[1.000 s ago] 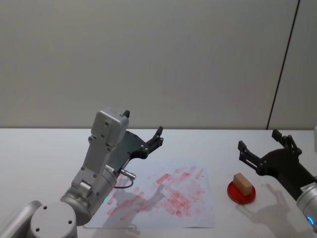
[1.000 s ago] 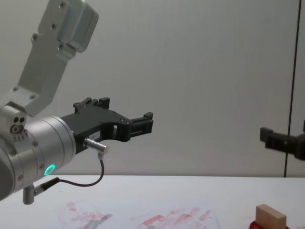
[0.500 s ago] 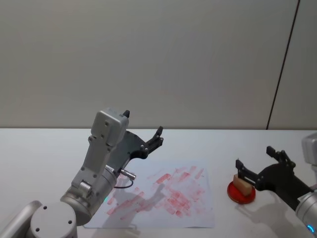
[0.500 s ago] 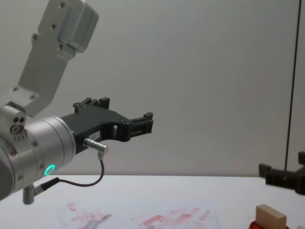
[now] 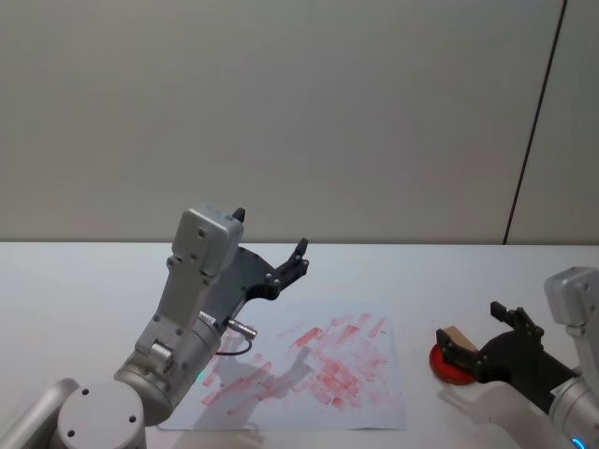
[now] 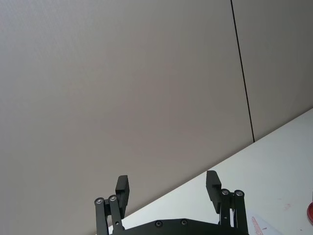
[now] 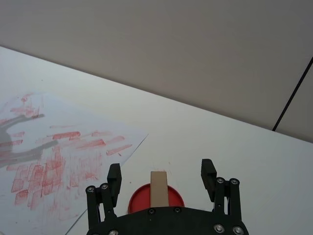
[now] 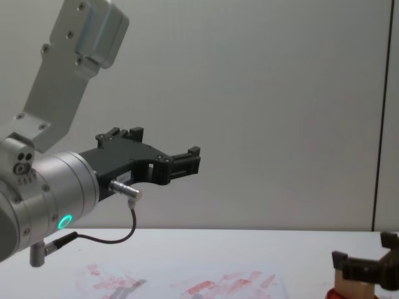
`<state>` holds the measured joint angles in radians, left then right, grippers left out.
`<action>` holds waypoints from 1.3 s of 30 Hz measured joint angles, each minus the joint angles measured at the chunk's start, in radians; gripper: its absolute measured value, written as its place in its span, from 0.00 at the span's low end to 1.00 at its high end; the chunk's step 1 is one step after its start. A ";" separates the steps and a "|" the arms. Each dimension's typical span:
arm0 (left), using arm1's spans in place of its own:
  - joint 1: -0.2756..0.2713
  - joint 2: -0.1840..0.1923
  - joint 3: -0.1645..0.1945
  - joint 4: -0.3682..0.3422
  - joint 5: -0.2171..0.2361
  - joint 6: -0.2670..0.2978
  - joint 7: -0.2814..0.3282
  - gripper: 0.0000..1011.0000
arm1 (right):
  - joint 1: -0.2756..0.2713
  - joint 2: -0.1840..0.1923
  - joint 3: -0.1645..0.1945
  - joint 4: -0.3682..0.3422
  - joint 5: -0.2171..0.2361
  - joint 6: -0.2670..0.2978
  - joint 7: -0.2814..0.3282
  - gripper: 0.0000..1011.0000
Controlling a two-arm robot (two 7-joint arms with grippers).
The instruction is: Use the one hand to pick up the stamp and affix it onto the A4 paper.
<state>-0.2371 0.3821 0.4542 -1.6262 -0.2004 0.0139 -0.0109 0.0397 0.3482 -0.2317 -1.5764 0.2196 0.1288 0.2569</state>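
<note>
stamp (image 7: 158,188): pale matt wood; A4 paper (image 5: 382,397): matt white paper; left arm (image 8: 59,187): smooth silvery metal

Right gripper (image 7: 161,170), jaws spread, straddles the stamp (image 7: 158,188) on the red pad (image 5: 447,369), a gap either side. Open table (image 5: 421,271) lies at the pad's 12 o'clock. The raised left gripper (image 6: 167,181) overhangs the A4 paper (image 5: 328,374) at 10 o'clock.

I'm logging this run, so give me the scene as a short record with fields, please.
right pincer: open, straddling the stamp, a finger on each side
stamp: resting on the red pad, not yet gripped
red pad: on the table, right of the A4 paper
A4 paper: flat, covered in red marks
left pincer: open, raised above the table, idle
</note>
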 joint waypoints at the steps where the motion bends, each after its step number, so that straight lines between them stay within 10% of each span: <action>1: 0.000 0.000 0.000 0.000 0.000 0.000 0.000 0.99 | 0.002 -0.001 -0.001 0.006 -0.002 0.005 0.004 0.99; 19: 0.000 0.000 0.000 0.000 0.000 0.000 0.000 0.99 | 0.014 -0.013 -0.012 0.051 -0.017 0.050 0.021 0.88; 39: 0.000 0.000 0.000 0.000 0.000 0.000 0.000 0.99 | 0.028 -0.023 -0.016 0.082 -0.022 0.062 0.023 0.26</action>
<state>-0.2372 0.3821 0.4542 -1.6262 -0.2004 0.0139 -0.0109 0.0680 0.3250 -0.2481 -1.4942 0.1975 0.1910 0.2798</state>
